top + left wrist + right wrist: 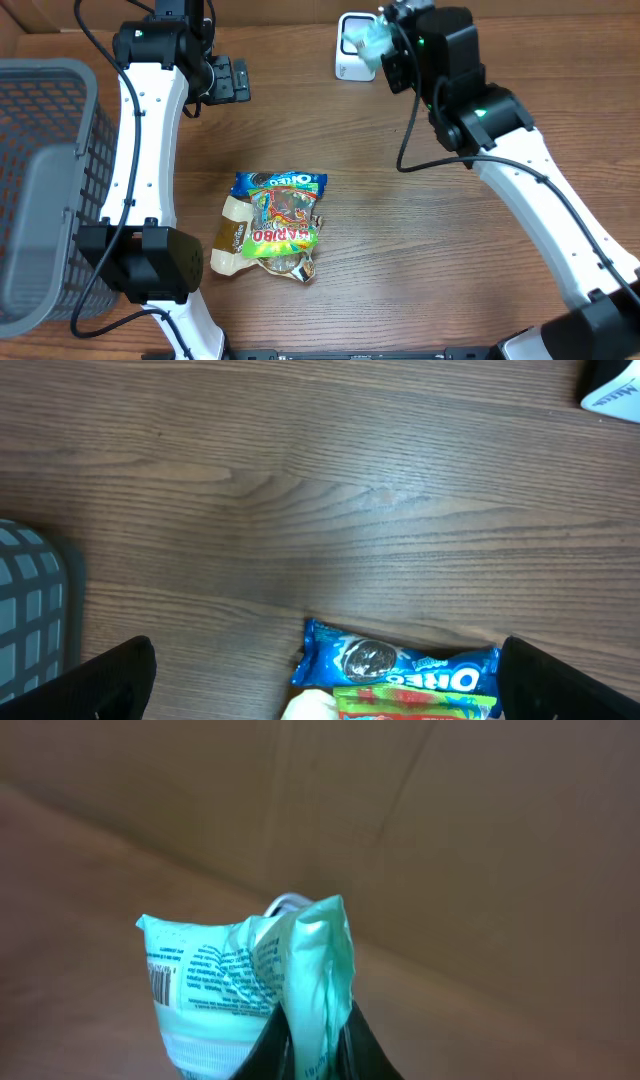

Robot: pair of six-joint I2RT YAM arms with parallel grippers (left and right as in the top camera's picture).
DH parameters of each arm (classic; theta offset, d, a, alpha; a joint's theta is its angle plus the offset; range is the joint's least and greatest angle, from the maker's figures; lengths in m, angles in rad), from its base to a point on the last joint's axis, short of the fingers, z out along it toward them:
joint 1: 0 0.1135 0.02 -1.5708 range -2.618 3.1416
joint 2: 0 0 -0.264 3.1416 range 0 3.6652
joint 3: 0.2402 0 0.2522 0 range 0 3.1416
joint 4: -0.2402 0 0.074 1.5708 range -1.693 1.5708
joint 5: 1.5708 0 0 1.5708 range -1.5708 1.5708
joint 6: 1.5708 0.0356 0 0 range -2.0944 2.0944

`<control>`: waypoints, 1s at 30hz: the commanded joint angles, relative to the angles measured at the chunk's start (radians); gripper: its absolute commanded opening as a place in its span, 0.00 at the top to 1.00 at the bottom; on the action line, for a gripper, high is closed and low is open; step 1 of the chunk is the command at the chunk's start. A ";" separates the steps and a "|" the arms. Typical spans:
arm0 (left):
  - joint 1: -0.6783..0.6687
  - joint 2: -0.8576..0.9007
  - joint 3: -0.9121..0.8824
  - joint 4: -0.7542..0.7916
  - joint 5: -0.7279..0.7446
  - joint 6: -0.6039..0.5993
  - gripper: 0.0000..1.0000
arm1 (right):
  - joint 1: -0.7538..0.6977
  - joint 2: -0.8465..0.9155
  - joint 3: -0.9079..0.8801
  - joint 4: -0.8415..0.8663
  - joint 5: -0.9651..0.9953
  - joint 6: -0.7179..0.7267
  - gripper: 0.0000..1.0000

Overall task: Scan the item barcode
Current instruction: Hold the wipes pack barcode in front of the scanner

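Note:
My right gripper (385,45) is shut on a mint-green packet (368,40), holding it up in front of the white scanner (350,62) at the table's back edge. In the right wrist view the mint-green packet (250,975) is pinched by one edge between the dark fingers (262,1045), and a barcode (159,984) shows on its left side. My left gripper (228,80) hangs open over bare table at the back left, its fingertips (110,680) spread wide, with nothing between them.
A pile of snack packets lies mid-table: a blue Oreo pack (280,182), a Haribo bag (282,225) and a cream packet (232,235). The Oreo pack (400,665) also shows below my left gripper. A grey plastic basket (45,180) stands at the left edge.

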 commanded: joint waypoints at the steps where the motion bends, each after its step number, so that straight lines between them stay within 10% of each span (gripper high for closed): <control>1: -0.008 -0.002 0.017 0.000 -0.006 -0.017 0.00 | -0.001 0.063 0.010 0.147 0.145 -0.263 0.96; 20: -0.008 -0.002 0.017 0.000 -0.006 -0.017 0.00 | -0.004 0.645 0.010 1.177 0.140 -1.028 0.96; 30: -0.008 -0.002 0.017 0.000 -0.006 -0.017 0.00 | -0.038 0.760 0.010 1.332 0.035 -1.088 0.96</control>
